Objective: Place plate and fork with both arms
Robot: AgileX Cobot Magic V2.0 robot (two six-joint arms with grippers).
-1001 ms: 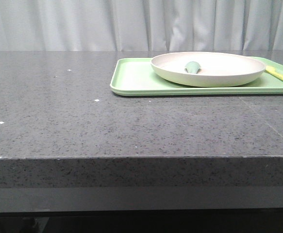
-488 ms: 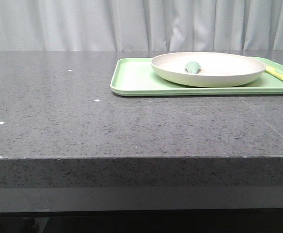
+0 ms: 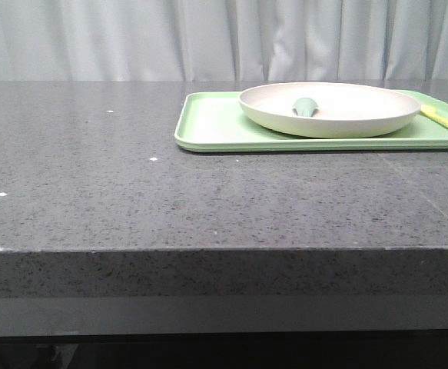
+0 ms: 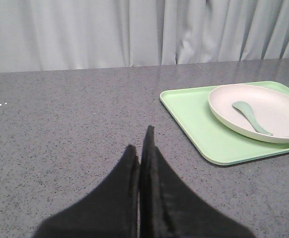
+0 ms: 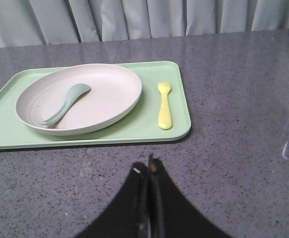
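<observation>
The off-white plate [image 3: 329,109] sits on a light-green tray [image 3: 216,127] at the back right of the table. It also shows in the left wrist view [image 4: 278,106] and the right wrist view [image 5: 104,96]. The pale-yellow fork [image 5: 164,105] lies on the tray beside the plate, tines pointing away from me; its end shows in the front view [image 3: 445,118]. My left gripper [image 4: 140,146] is shut and empty over bare table, well short of the tray. My right gripper [image 5: 146,168] is shut and empty, just short of the tray's near edge. Neither gripper shows in the front view.
A grey-green spoon [image 5: 65,102] lies inside the plate, seen also in the front view [image 3: 306,106] and the left wrist view [image 4: 251,116]. The dark speckled table [image 3: 131,192] ends at a front edge. A grey curtain [image 3: 224,38] hangs behind.
</observation>
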